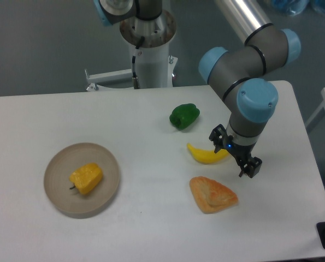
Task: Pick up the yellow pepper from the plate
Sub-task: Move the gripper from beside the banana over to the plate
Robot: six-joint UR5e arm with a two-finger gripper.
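The yellow pepper (pixel 86 178) lies on its side in the middle of the round beige plate (pixel 58 194), at the table's front left, its dark stem pointing left. My gripper (pixel 234 154) hangs far to the right, above the right end of a banana, with its black fingers (pixel 251 166) spread apart and nothing between them. A wide stretch of table separates the gripper from the plate.
A yellow banana (pixel 206 155) lies just left of the gripper. A green pepper (pixel 184 116) sits behind it, and an orange croissant-like pastry (pixel 212 194) lies in front. The arm's base post (pixel 150 49) stands at the table's back edge.
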